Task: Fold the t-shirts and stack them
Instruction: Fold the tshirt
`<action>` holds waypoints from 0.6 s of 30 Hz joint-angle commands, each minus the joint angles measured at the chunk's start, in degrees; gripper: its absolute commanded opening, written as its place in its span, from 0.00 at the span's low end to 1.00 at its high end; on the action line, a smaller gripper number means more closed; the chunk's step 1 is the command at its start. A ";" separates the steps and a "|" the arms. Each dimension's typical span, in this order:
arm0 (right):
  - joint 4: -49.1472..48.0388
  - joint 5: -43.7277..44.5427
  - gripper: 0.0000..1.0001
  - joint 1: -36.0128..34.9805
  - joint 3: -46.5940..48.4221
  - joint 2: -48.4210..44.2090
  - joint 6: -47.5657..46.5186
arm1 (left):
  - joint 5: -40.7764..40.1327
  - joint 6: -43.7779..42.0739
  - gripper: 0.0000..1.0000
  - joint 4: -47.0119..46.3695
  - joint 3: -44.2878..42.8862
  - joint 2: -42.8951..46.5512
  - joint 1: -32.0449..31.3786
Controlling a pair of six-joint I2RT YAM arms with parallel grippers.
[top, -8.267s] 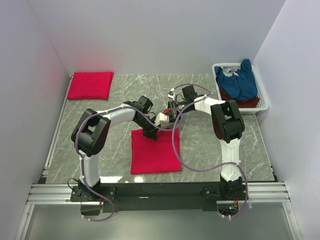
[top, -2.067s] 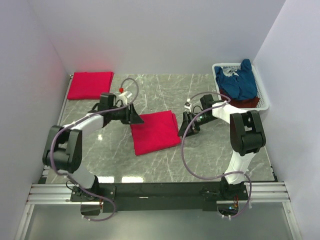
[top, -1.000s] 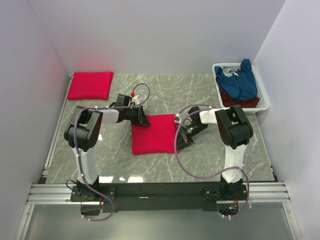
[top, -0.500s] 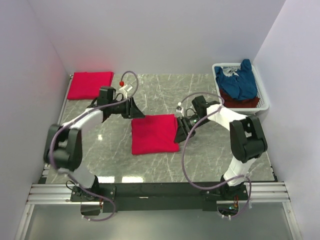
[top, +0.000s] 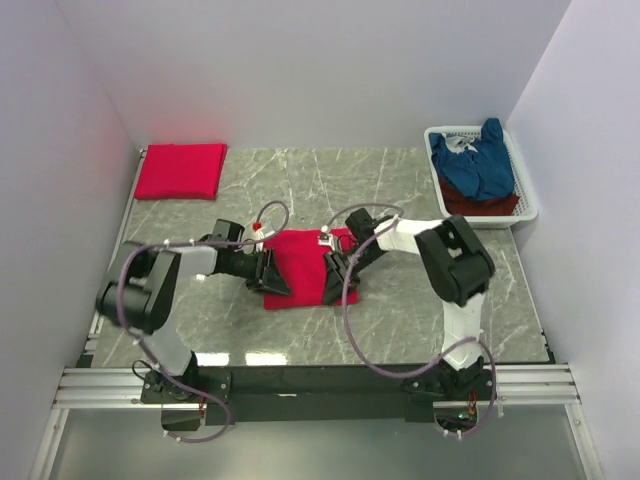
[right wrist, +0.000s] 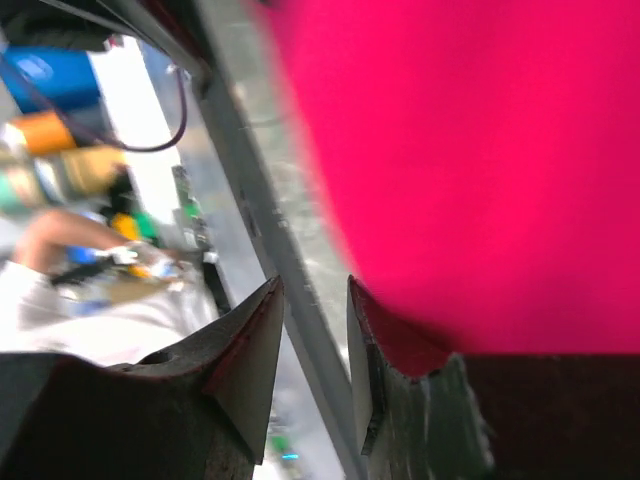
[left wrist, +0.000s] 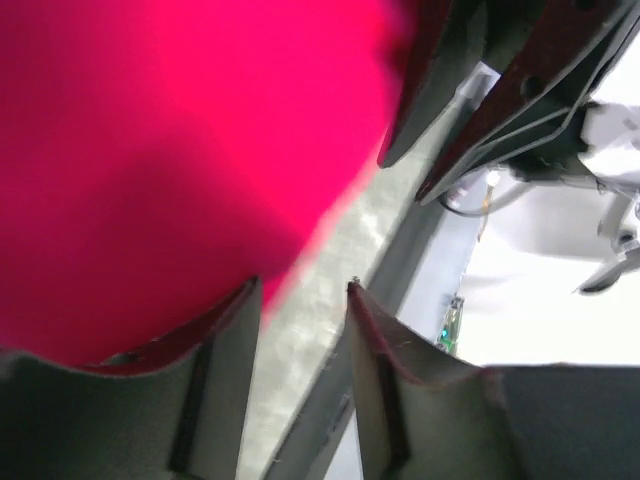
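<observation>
Both wrist views are blurred and largely filled by bright red cloth, so no hem, sleeve or fold line can be made out in them. Seen from overhead, the folded red t-shirt (top: 300,268) lies at the middle of the worktop (top: 420,310), between the two hands. Its left edge is covered by the left hand (top: 278,282) and its right edge by the right hand (top: 331,288). Whether either hand rests on the cloth or is just above it cannot be told. In the left wrist view the fingers (left wrist: 225,345) stand parted, with grey worktop showing in the gap and nothing held; the tip of one finger overlaps the cloth. The right wrist view shows the same: its fingers (right wrist: 250,350) are apart and released, with one of them in front of the cloth. A second folded red t-shirt (top: 181,170) lies at the far left corner, well apart. In the white basket (top: 524,205) at the far right, the navy t-shirt (top: 478,160) is heaped over a darker red t-shirt (top: 495,204), most of which is hidden. Half a second earlier the left hand was off the shirt's far left corner and the right hand was beside its right edge. Both have since closed in low against its sides, and less of the shirt shows. The corner shirt and the basket are unchanged.
</observation>
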State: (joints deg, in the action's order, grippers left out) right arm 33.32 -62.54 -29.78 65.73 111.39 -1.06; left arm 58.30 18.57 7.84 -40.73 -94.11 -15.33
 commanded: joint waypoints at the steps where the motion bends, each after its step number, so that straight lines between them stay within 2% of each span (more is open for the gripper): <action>1: -1.76 0.31 0.39 3.66 1.41 5.49 3.06 | -4.32 -3.34 0.42 3.75 -3.56 -7.21 3.01; 4: -1.59 0.84 0.41 6.56 1.68 8.66 3.52 | -5.92 -6.00 0.39 8.24 -6.37 -14.95 7.92; 8: -2.12 4.53 0.42 8.33 -1.39 7.62 3.00 | -5.04 -7.14 0.40 8.25 -6.47 -15.41 10.23; 11: -0.89 5.06 0.42 8.51 -2.63 2.18 1.68 | -2.50 -9.51 0.42 9.12 -5.94 -11.38 10.50; 13: -0.63 3.57 0.45 9.21 -1.67 -6.15 1.76 | 0.56 -13.28 0.44 11.66 -6.11 -4.63 10.50; 14: -0.63 3.13 0.45 9.21 -0.88 -7.67 1.94 | 1.11 -14.77 0.45 12.55 -6.29 -4.60 10.59; 15: -1.76 2.69 0.45 10.34 0.35 -8.99 2.64 | 1.20 -15.31 0.47 12.38 -6.20 -0.25 10.67; 18: -7.28 4.53 0.47 13.07 2.10 -10.50 7.64 | -5.02 -9.54 0.48 4.23 -5.76 5.67 10.85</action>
State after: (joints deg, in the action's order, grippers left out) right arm 31.64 -60.36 -19.42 64.55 103.96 3.46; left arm 58.06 8.93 17.72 -46.35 -94.63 -4.86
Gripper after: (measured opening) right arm 0.462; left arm 0.479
